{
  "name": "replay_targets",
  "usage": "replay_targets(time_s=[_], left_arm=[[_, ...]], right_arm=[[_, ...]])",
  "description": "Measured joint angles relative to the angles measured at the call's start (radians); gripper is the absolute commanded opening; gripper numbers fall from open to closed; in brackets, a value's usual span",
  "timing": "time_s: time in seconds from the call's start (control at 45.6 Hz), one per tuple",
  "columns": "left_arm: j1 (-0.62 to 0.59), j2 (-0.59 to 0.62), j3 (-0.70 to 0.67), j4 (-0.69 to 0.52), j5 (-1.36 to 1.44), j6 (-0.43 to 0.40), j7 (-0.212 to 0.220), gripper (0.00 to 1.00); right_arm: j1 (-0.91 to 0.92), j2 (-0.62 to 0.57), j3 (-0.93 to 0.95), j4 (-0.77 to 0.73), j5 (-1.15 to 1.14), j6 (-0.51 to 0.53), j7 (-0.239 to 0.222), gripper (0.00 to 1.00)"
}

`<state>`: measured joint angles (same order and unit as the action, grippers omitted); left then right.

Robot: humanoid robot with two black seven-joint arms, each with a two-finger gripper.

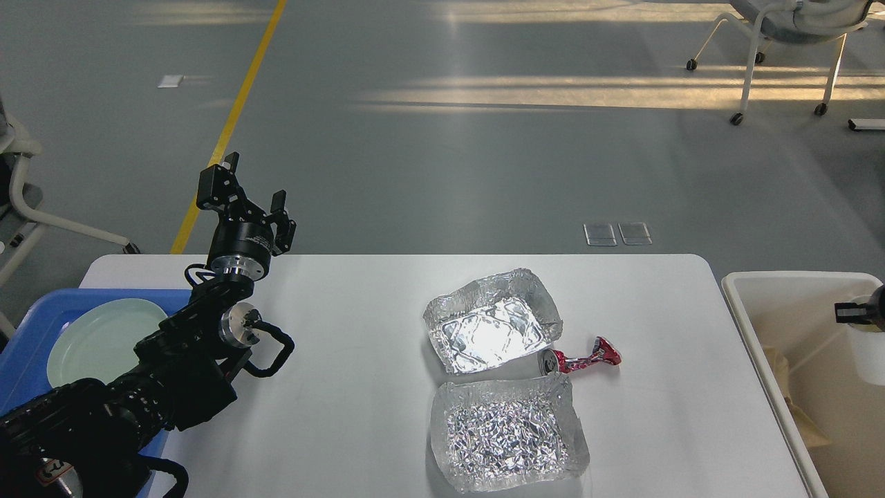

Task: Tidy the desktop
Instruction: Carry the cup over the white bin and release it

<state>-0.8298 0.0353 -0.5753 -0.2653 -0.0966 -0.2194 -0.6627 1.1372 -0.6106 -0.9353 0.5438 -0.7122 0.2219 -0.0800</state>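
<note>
The white desktop (346, 360) carries two crumpled foil trays. One (491, 321) lies tilted at centre right and the other (508, 432) sits nearer the front edge. A crushed red can (584, 360) lies between them, to the right. My left gripper (255, 178) is open and empty, raised above the table's far left edge, well away from the trays. My right gripper (857, 312) shows only as a dark tip at the right edge, over the bin. A white cup-like thing (868, 356) hangs just below it, and the gripper holds it.
A blue tray (28, 332) with a pale green plate (104, 339) sits at the left under my left arm. An off-white bin (767, 290) stands beside the table's right edge with beige paper (795, 408) inside. Chairs stand on the floor at the far right and far left.
</note>
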Motion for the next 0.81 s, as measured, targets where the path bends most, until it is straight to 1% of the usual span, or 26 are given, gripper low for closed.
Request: replay_targets(time_s=[0.022,0.066,0.11,0.153,0.175,0.241,0.263,0.351,0.592,0.679,0.811], left_arm=[[0.0,0.0,0.0,0.0,0.0,0.0,0.0,1.0],[0.0,0.0,0.0,0.0,0.0,0.0,0.0,1.0],[0.0,0.0,0.0,0.0,0.0,0.0,0.0,1.0],[0.0,0.0,0.0,0.0,0.0,0.0,0.0,1.0],[0.0,0.0,0.0,0.0,0.0,0.0,0.0,1.0],[0.0,0.0,0.0,0.0,0.0,0.0,0.0,1.0],[0.0,0.0,0.0,0.0,0.0,0.0,0.0,1.0],[0.0,0.0,0.0,0.0,0.0,0.0,0.0,1.0],[0.0,0.0,0.0,0.0,0.0,0.0,0.0,1.0],[0.0,0.0,0.0,0.0,0.0,0.0,0.0,1.0],[0.0,0.0,0.0,0.0,0.0,0.0,0.0,1.0]], right_arm=[[-0.012,0.004,-0.001,-0.009,0.001,-0.012,0.0,0.32],[-0.036,0.012,-0.003,-0.027,0.002,-0.034,0.0,0.48],[-0.056,0.018,-0.004,-0.043,0.003,-0.049,0.0,0.62],[-0.069,0.021,-0.005,-0.051,0.004,-0.056,0.0,0.7],[-0.073,0.022,-0.005,-0.054,0.004,-0.059,0.0,0.8],[-0.083,0.023,-0.005,-0.06,0.005,-0.072,0.0,0.95],[-0.084,0.023,-0.006,-0.06,0.005,-0.075,0.0,0.97],[-0.085,0.02,-0.005,-0.061,0.006,-0.082,0.0,0.98],[-0.061,0.019,0.009,-0.029,0.01,-0.083,0.001,0.98],[-0.012,0.003,0.01,0.041,0.01,-0.076,0.002,0.98],[0.139,-0.074,0.001,0.248,0.012,-0.059,0.002,0.98]])
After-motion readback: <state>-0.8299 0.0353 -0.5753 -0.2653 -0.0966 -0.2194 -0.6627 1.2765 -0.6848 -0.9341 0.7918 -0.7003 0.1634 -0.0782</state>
